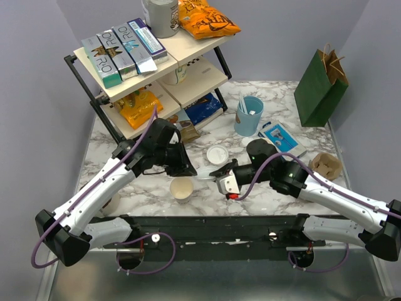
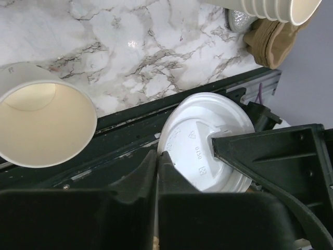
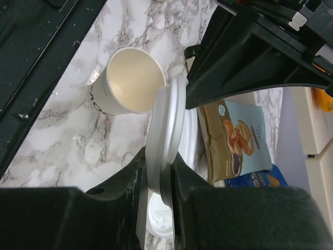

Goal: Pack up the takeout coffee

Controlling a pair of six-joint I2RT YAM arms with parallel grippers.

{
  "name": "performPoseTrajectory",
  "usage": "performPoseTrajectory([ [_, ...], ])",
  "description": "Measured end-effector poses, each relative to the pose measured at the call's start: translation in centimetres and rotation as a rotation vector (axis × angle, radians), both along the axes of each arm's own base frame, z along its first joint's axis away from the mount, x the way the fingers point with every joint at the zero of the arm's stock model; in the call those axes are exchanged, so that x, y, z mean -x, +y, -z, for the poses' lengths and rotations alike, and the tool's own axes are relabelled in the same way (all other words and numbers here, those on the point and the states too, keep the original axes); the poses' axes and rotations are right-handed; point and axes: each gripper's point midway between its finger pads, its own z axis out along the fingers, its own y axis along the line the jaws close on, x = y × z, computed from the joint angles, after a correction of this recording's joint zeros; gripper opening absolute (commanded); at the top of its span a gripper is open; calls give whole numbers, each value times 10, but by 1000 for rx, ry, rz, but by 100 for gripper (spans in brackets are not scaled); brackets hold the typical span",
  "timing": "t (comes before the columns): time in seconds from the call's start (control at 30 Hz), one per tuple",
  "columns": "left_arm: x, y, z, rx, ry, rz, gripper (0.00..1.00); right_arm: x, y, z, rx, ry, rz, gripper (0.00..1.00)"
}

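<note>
The small cream paper cup [image 1: 181, 188] stands open-topped, with no lid on it, on the marble table near the front edge. It also shows in the left wrist view [image 2: 41, 122] and in the right wrist view [image 3: 130, 83]. A round white plastic lid [image 2: 203, 140] hangs in the air just right of the cup [image 1: 204, 176]. My left gripper [image 1: 190, 170] [image 2: 157, 161] is shut on the lid's rim. My right gripper [image 1: 219, 177] [image 3: 158, 172] is shut on the opposite side of the lid [image 3: 166, 120], which is seen edge-on.
A second white lid [image 1: 217, 155] lies on the table behind the grippers. A light blue cup with white sticks [image 1: 249, 115], a green paper bag [image 1: 321, 81] and a brown cardboard carrier [image 1: 326, 164] stand to the right. A snack shelf [image 1: 144, 69] stands back left. A stack of lidless cups [image 2: 276, 8] is nearby.
</note>
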Motion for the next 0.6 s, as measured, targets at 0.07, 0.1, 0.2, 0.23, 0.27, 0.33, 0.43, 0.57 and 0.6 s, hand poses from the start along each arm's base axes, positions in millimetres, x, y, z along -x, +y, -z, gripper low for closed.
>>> performPoseTrajectory([
  [0.07,-1,1,-2,5,-11,0,83,0,1,-2,-10,21,12,21],
  [0.1,-1,1,-3,7,-23,5,91,0,1,-3,-15,35,20,21],
  [0.2,-1,5,-8,15,-48,-3,99,1,4,-7,-50,117,61,21],
  [0.23,-2,8,-11,15,-69,-11,99,2,6,-9,-67,156,79,21],
  [0.27,-4,13,-13,13,-90,-33,99,2,7,-11,-83,195,96,21],
  [0.33,-8,25,-19,-2,-145,-81,99,3,10,-13,-110,275,133,23],
  [0.43,-13,48,-31,-34,-248,-173,99,0,13,-12,-132,411,214,20],
  [0.57,-15,79,-40,-79,-350,-290,99,-6,20,-5,-145,646,371,20],
  [0.6,-15,87,-36,-99,-358,-316,99,-6,23,-3,-145,723,406,22],
])
